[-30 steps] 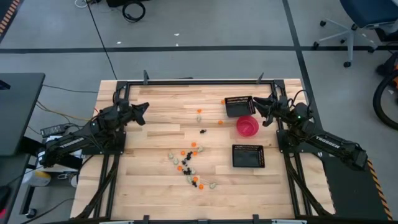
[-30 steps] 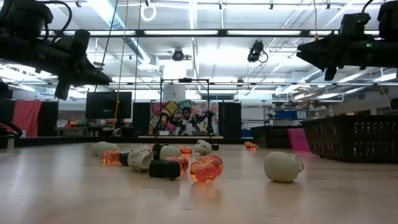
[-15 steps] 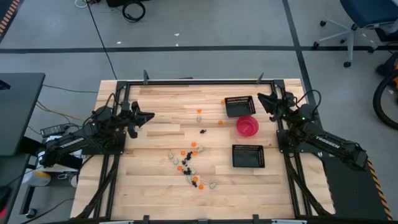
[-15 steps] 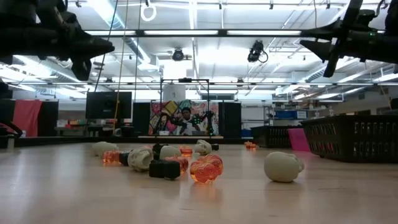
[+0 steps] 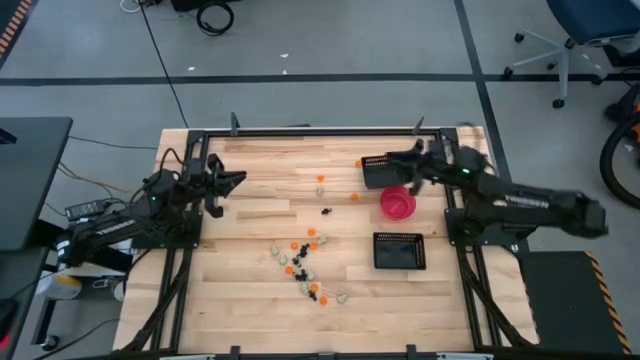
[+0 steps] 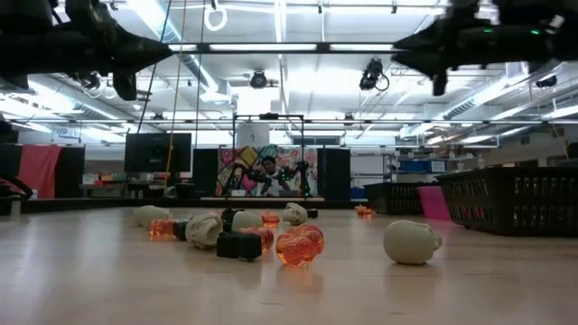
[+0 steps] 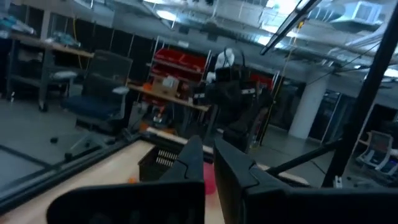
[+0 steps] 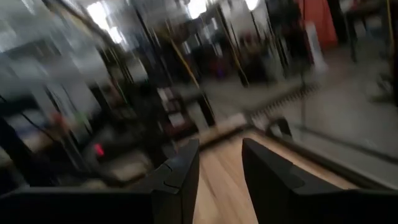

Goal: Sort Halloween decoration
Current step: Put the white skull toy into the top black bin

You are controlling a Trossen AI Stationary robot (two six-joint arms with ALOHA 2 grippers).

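The Halloween decoration is many tiny orange, black and pale cream trinkets lying on the wooden table. Most are clustered near the middle, and a few lie scattered toward the far side. My left gripper hovers high over the table's left part, away from the trinkets. It is open by a narrow gap and empty. My right gripper hangs in the air above the far black mesh tray, open and empty.
A round pink-red bowl stands between the far tray and a second black mesh tray on the table's right part. A dark frame rail runs along the table's far edge. A person sits in the room beyond the table.
My right gripper has swung from the table's right edge toward the left and now hangs over the far tray. My left gripper has risen and turned somewhat and is now about level. The trinkets, trays and bowl have not moved.
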